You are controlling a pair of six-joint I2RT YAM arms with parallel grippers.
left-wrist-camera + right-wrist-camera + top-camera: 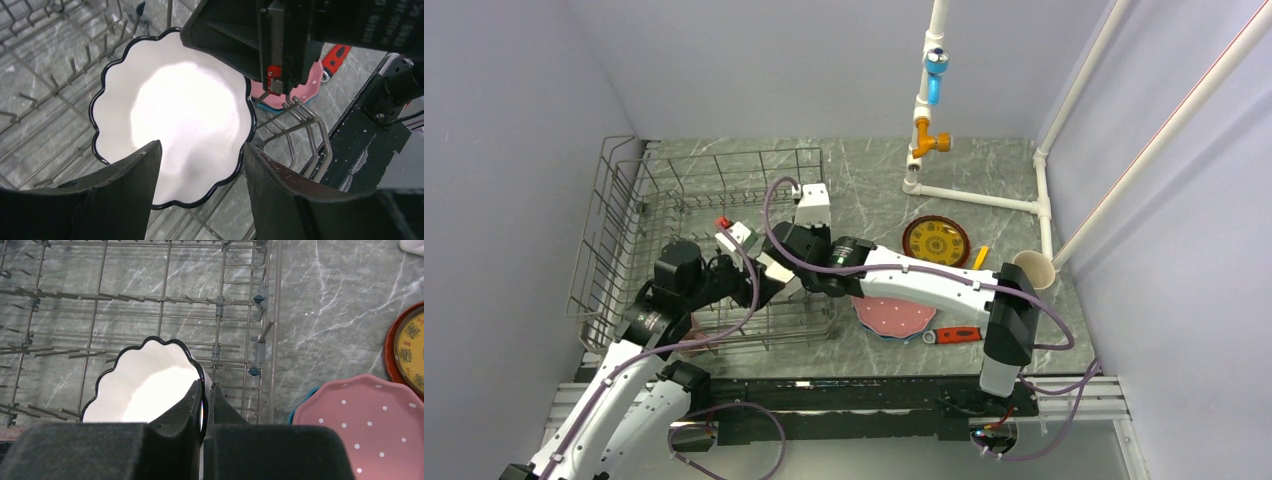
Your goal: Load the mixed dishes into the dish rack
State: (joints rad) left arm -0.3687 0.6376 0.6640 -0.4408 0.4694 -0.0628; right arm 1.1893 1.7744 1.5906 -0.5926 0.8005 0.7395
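Observation:
The white scalloped bowl [145,385] with a dark rim hangs over the dish rack [614,215], inside its near right part. My right gripper [206,390] is shut on the bowl's rim, one finger inside and one outside. In the left wrist view the bowl [175,115] fills the middle. My left gripper [202,155] is open, its fingers on either side of the bowl's near edge. The pink scalloped plate [892,316] lies on the blue plate [886,337] right of the rack. The red-brown plate [935,241] and cream cup [1034,268] stand further right.
A red-handled wrench [954,335] lies by the pink plate and a yellow screwdriver [981,257] by the red-brown plate. A white pipe frame [979,197] stands at the back right. A pink thing [694,325] shows partly under my left arm in the rack.

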